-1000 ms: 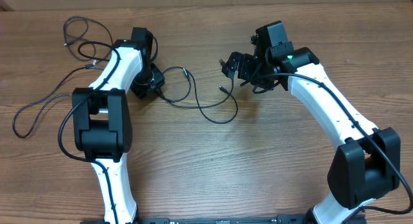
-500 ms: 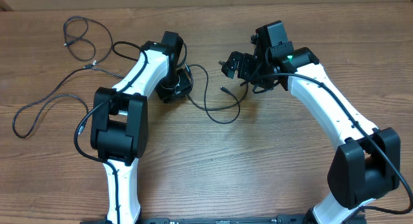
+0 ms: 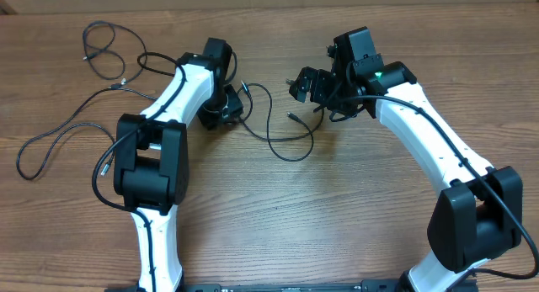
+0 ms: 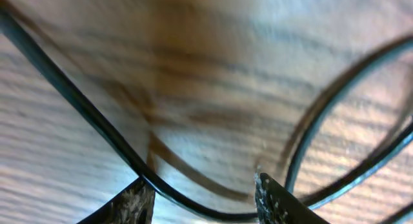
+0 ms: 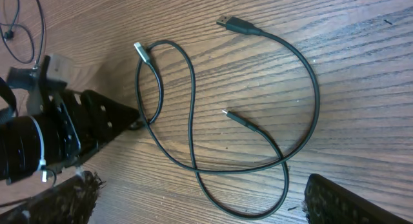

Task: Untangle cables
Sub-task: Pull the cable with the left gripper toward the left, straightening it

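Note:
Thin black cables point(image 3: 269, 140) loop over the wooden table's middle, and their plugs show in the right wrist view point(image 5: 235, 22). More cables point(image 3: 59, 130) trail over the far left. My left gripper point(image 3: 227, 108) points down at the middle loop's left end. Close up, its jaws stand apart point(image 4: 205, 204) and one cable point(image 4: 97, 124) sags across the gap between the fingertips point(image 4: 274, 201), not pinched. My right gripper point(image 3: 301, 83) hovers open above the loop's right side, its fingers point(image 5: 358, 198) wide apart over crossing strands point(image 5: 193, 166) with nothing between them point(image 5: 206, 211).
The wooden table point(image 3: 337, 208) bears only the cables and both arms. The left arm's black wrist point(image 5: 39, 146) fills the left of the right wrist view, close to the loop. A small cable coil point(image 3: 101, 35) lies at the back left corner.
The left arm swung right from the table's left part toward the middle, and the loop's left end shifted right with it; lately it eased slightly back left. The right arm stayed still.

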